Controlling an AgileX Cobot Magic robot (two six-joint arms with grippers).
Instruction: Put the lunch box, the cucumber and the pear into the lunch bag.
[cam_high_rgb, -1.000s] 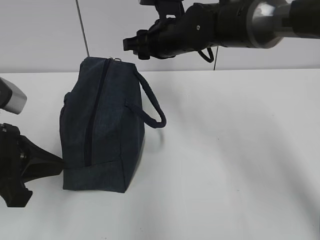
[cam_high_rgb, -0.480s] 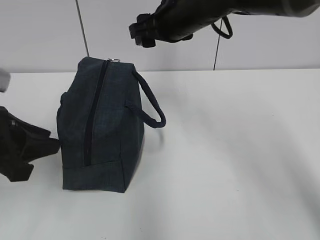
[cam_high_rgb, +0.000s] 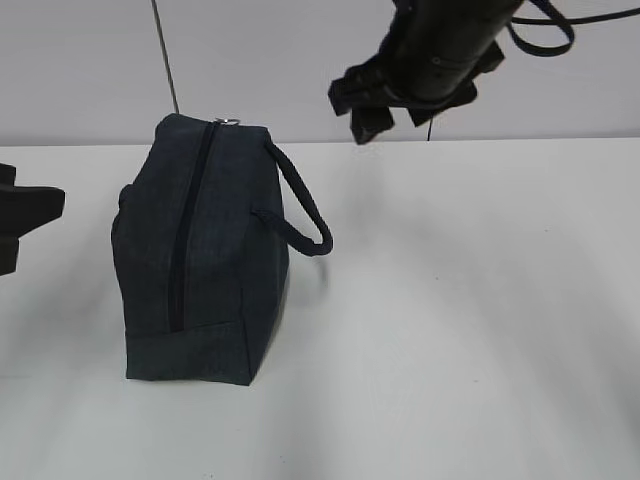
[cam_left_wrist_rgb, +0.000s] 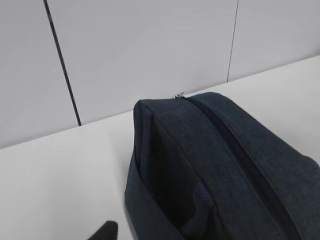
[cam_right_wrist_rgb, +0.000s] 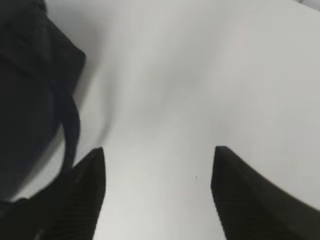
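The dark navy lunch bag (cam_high_rgb: 200, 250) stands on the white table with its zipper (cam_high_rgb: 190, 220) shut and the metal ring pull (cam_high_rgb: 231, 121) at the far end. It fills the right of the left wrist view (cam_left_wrist_rgb: 225, 165). The lunch box, cucumber and pear are out of view. My left gripper (cam_high_rgb: 30, 215) is at the left edge, apart from the bag; only one fingertip (cam_left_wrist_rgb: 107, 231) shows in its wrist view, well left of centre. My right gripper (cam_high_rgb: 355, 115) hangs open and empty above the table, right of the bag's handle (cam_high_rgb: 300, 205); its wrist view (cam_right_wrist_rgb: 157, 150) shows bare table between the fingers.
A white wall with dark vertical seams (cam_high_rgb: 165, 60) stands just behind the bag. The white tabletop (cam_high_rgb: 470, 300) stretches to the right of the bag. The second handle (cam_left_wrist_rgb: 200, 192) hangs on the bag's left side.
My right arm has swung to the right and now points down, away from the bag's top. My left gripper has drawn back to the left, off the bag's side.
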